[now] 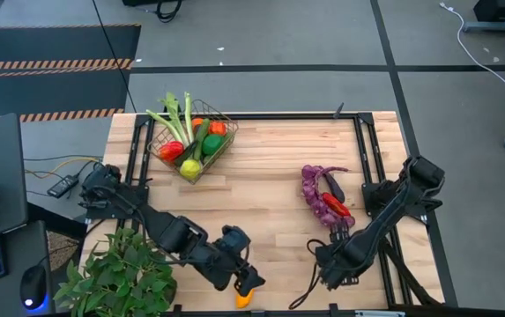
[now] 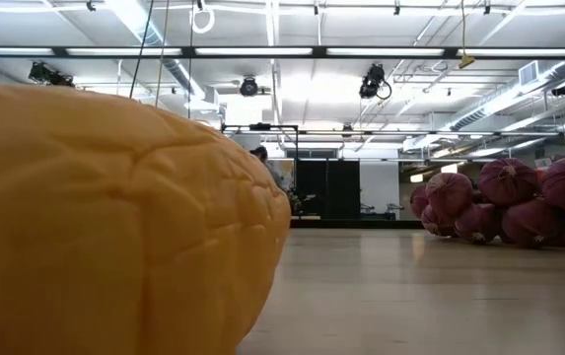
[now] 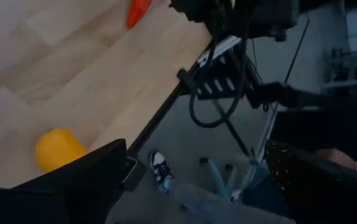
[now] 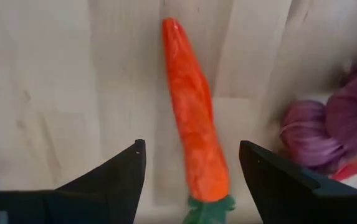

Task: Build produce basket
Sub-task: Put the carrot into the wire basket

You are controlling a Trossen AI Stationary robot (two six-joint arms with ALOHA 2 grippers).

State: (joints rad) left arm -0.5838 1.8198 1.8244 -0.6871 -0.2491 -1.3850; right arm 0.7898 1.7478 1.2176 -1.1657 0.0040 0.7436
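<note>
The wire basket (image 1: 201,163) stands at the far left of the table, holding celery (image 1: 174,114) and red, green, orange and yellow pieces. A carrot (image 4: 194,124) lies flat on the wood. My right gripper (image 4: 192,144) points down over it, open, one finger on each side of the carrot's leafy end, not touching it. Purple onions (image 1: 315,195) lie just beyond, with a red piece (image 1: 337,209) on them. My left gripper (image 1: 243,275) hovers open near the front edge, beside an orange-yellow piece (image 3: 57,149) on the table.
A leafy green plant (image 1: 115,277) stands at the near left corner. Dark frame rails (image 1: 364,150) run along the table's sides. The orange-yellow piece (image 2: 114,217) fills the low view's left. Bare wood (image 1: 270,167) lies between the basket and the onions.
</note>
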